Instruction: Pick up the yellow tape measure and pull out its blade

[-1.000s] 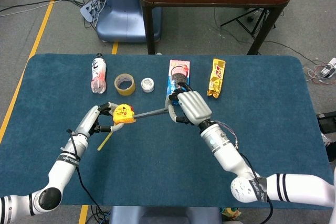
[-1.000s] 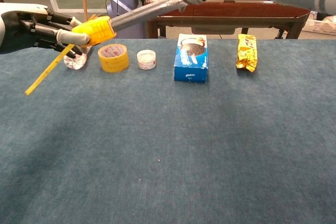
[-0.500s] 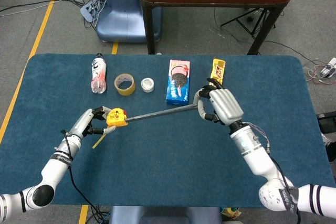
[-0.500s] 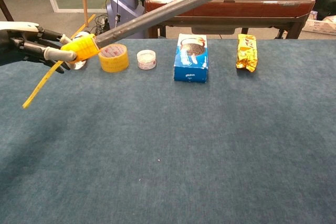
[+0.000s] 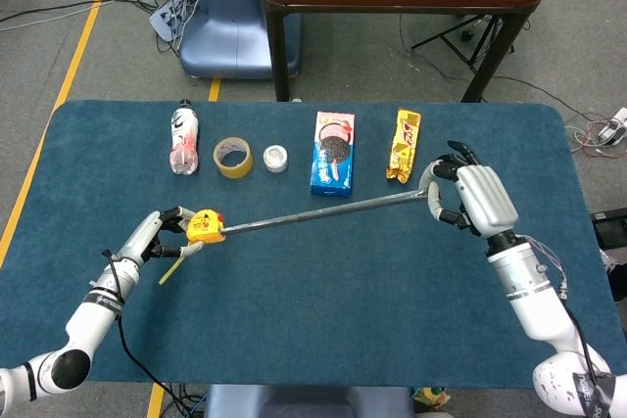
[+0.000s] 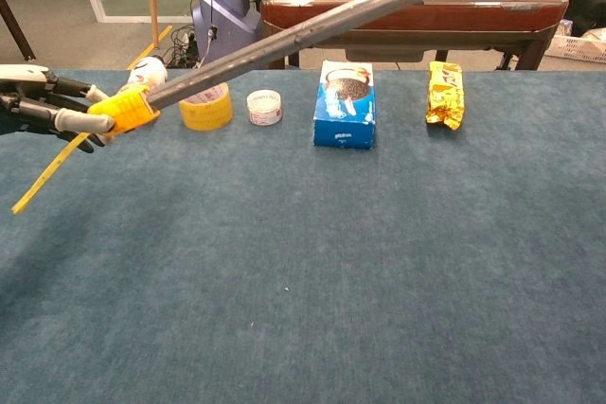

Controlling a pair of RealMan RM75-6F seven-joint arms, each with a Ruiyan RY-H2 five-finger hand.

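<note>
Tape measure stretched between both hands above the tabletop

Over on the left, the left hand (image 5: 157,237) holds the yellow tape measure (image 5: 207,226) by its case, fingers wrapped round the body and the arm reaching in low from the near left corner. A thin yellow strap dangles from the case toward the blue tabletop (image 5: 294,320). The case looks small, hard and light, so I'd judge it easy to hold but smooth enough to twist if the pull comes off-axis; gripping it across the narrow edges, as here, seems the sensible hold.

From the case the blade (image 5: 323,212) runs out in a long grey line, rising slightly to the right, passing in front of the blue snack box (image 5: 333,152) and below the yellow snack packet (image 5: 405,146). It is a thin steel strip: stiff enough to span the gap without drooping, yet I'd expect it to kink if bent sideways and to snap back hard if let go. The end hook is the place to take it.

On the right, the right hand (image 5: 468,200) pinches the blade's tip, fingers curled in, palm turned away from the camera, forearm angled back toward the near right edge. The chest view shows only the blade on this side, not the hand
</note>
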